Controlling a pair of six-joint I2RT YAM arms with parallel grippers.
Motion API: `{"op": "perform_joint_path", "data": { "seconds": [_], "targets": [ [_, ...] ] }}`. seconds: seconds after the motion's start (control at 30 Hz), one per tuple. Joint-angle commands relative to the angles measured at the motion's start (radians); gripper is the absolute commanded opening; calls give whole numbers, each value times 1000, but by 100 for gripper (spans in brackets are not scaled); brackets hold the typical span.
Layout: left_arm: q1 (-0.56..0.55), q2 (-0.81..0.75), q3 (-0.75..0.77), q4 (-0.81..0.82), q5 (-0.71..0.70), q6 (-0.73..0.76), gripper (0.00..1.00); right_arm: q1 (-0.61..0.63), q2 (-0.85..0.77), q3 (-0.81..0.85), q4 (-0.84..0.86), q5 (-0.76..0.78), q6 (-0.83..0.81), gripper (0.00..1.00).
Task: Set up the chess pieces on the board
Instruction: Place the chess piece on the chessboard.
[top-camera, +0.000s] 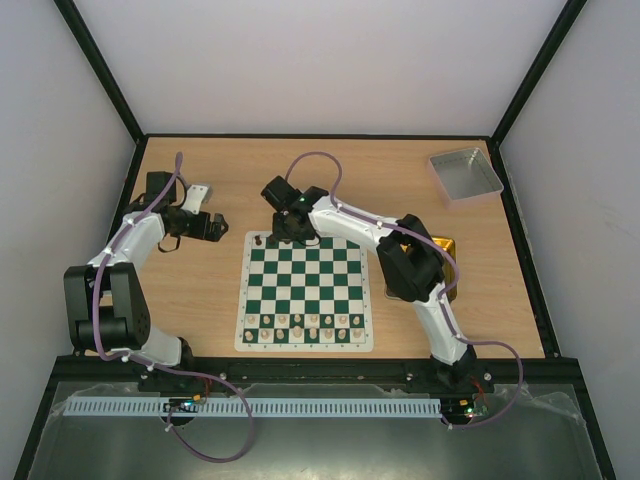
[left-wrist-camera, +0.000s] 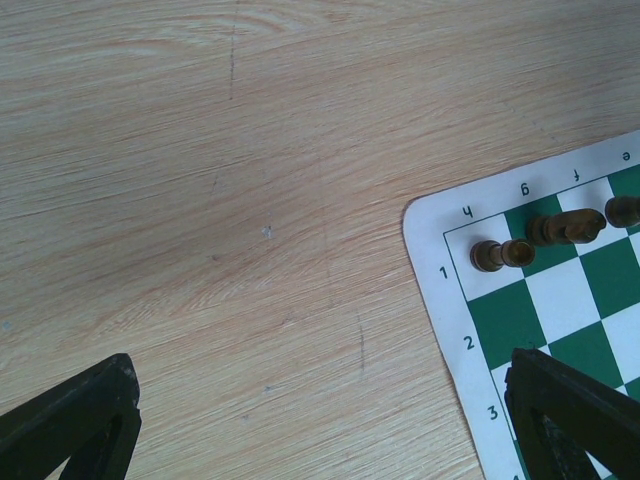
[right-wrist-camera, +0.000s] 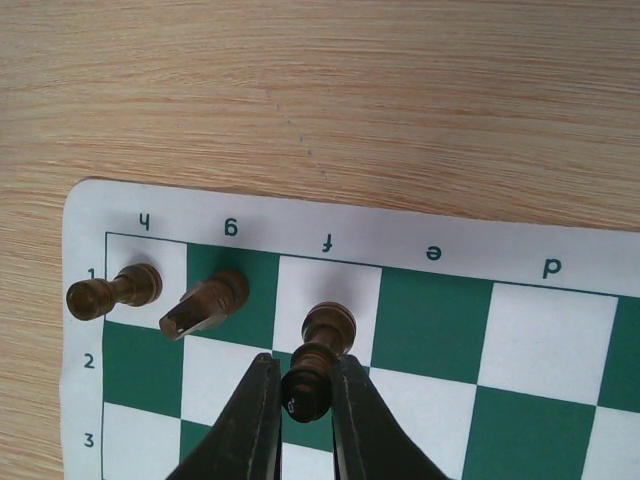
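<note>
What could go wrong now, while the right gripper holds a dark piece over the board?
1. The right gripper is shut on the dark piece near its top, over square f1. If it opens before the base sits flat, the piece may topple.
2. The piece on g1 stands close to one finger; the opening jaws might knock it over.

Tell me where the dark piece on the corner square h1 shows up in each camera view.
Top external: the dark piece sits at the far-left corner of the board.
Left wrist: the dark piece is right of centre, at mid height.
Right wrist: the dark piece is at the left edge, just below mid height.
Shared landmark: the board's rounded white corner beside it.
</note>
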Motion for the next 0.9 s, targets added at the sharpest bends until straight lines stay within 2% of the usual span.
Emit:
{"op": "perform_joint_path", "data": {
  "seconds": [0.0, 0.87],
  "targets": [
    [-5, -9, -11, 0, 14, 8, 99, 9, 13, 27, -27, -2, -5, 9],
    [-4, -2, -17, 8, 13, 12, 99, 11, 48, 37, 3, -16, 0, 10]
  ]
}}
